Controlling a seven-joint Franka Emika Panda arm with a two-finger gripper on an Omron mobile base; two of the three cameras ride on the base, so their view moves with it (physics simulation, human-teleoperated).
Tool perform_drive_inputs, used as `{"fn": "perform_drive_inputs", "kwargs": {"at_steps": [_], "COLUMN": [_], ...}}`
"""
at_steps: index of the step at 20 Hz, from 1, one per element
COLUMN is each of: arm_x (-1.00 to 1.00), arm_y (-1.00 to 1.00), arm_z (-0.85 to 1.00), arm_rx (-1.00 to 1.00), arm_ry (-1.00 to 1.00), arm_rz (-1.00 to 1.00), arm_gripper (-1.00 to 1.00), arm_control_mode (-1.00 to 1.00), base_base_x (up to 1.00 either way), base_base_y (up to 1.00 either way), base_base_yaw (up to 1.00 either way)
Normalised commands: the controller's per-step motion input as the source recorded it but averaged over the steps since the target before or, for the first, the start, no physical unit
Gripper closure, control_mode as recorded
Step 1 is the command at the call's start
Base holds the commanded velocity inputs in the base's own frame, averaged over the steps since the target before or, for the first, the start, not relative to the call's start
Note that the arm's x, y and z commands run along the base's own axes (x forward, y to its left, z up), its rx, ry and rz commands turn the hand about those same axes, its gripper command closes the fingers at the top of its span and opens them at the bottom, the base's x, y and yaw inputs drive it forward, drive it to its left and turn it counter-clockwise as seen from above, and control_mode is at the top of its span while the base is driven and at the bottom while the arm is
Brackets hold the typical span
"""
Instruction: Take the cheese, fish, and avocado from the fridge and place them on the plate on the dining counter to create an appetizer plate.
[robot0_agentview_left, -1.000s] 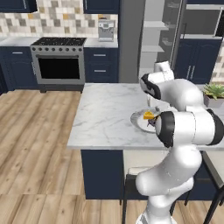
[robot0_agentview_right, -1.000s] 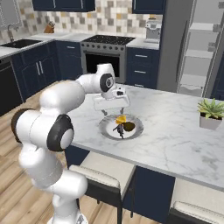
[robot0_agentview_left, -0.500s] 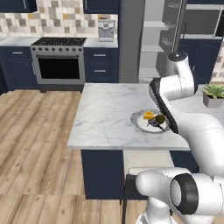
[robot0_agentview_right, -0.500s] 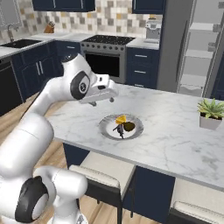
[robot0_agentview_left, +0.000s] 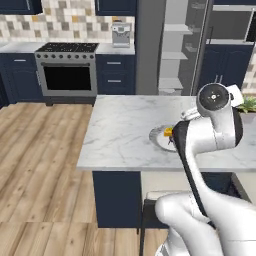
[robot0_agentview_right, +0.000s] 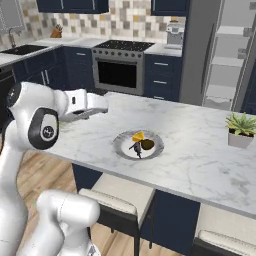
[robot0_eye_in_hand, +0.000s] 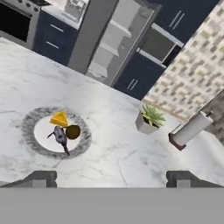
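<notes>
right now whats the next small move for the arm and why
Probably just pull the arm back and stop. The cheese, fish and avocado all lie on the plate on the dining counter, and the gripper hangs open above the marble, holding nothing.

Plate: white centre, grey speckled rim. On it, the cheese is yellow-orange; the avocado dark brown with an olive tinge; the fish grey, darker at the tail. Dining counter: white-grey marble top with faint veining — navy base beneath. Fridge: grey casing, pale grey shelves inside. Potted plant: green spiky leaves in a light grey pot. Oven: steel grey with a black door. Backsplash: a mosaic of beige, grey and tan tiles. Floor: light wood planks. Cupboards — dark navy.
</notes>
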Motion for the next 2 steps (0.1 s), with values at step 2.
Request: {"fn": "perform_drive_inputs", "kwargs": {"at_steps": [2], "arm_x": [-0.75], "arm_y": [0.56], "arm_z": [0.24], "arm_rx": [-0.24], "arm_ry": [-0.35], "arm_rz": [0.00], "arm_gripper": [-1.00], "arm_control_mode": [-1.00], "base_base_x": [0.00], "base_base_y": [0.00], "base_base_yaw": [0.00]}}
